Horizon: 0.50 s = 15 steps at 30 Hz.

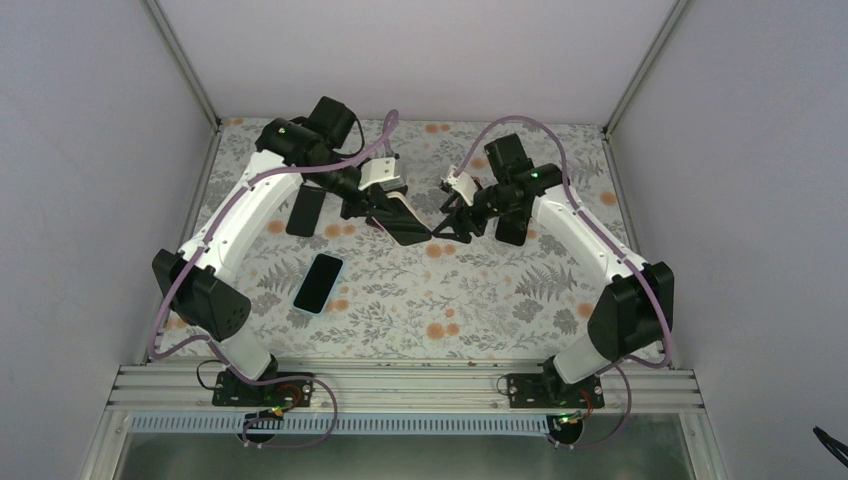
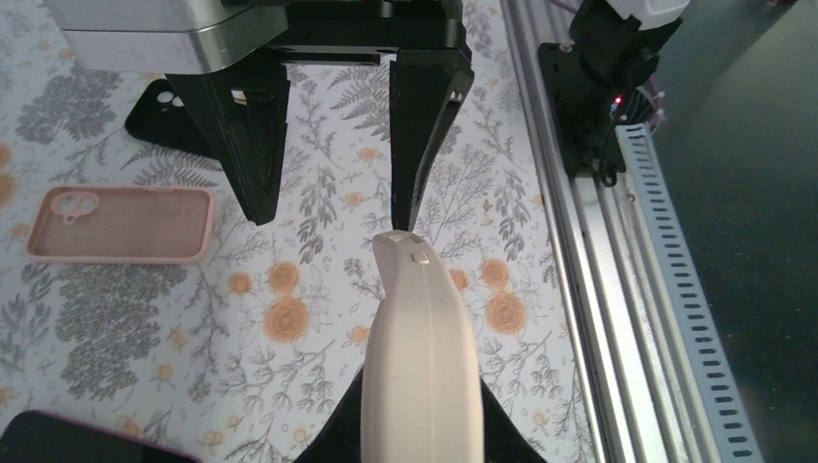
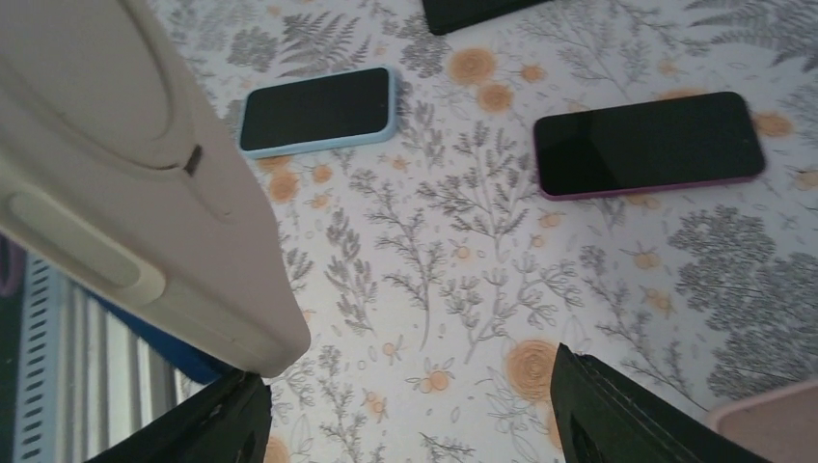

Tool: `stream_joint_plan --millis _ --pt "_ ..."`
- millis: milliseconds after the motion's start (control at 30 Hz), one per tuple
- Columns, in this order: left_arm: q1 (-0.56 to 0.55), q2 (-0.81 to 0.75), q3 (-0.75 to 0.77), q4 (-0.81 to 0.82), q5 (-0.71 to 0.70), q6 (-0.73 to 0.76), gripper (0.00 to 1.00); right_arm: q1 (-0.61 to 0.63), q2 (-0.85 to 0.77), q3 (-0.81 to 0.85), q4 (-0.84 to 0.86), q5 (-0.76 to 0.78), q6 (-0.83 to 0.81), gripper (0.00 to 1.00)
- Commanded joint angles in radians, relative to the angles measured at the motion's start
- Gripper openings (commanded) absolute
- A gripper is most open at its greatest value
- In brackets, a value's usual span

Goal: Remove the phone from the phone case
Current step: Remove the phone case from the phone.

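While the left gripper [image 1: 392, 212] stands clenched on the phone case [image 2: 420, 347], we find the phone [image 1: 408, 222] seated in it, held above the table [image 1: 450, 300] at far centre. Its long axis runs from far left to near right, with the free end toward the right gripper [image 2: 333, 207], whose jaws stand released and hold nothing. We note the case tip lies just beside one right finger, not between the two. We judge the right arm must shift sideways to straddle that end.
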Motion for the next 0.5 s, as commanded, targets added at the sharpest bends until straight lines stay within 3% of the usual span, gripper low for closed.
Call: stream_joint_plan --millis 0,133,267,400,467 --pt "-0.041 -0.038 0.015 -0.031 0.236 0.01 0.02 0.013 0.034 0.085 0.225 0.129 0.119 0.74" --pt "-0.043 -0.04 0.016 -0.031 0.25 0.012 0.02 0.016 0.073 0.137 0.247 0.135 0.135 0.77" --pt "-0.043 -0.039 0.018 -0.031 0.254 0.018 0.02 0.032 0.102 0.186 0.216 0.048 0.113 0.79" --pt "-0.022 -0.04 0.037 -0.031 0.239 0.016 0.02 0.102 0.09 0.175 0.223 0.005 0.085 0.79" --pt "0.025 -0.051 0.037 -0.031 0.295 0.029 0.02 0.151 0.064 0.149 0.255 0.014 0.08 0.8"
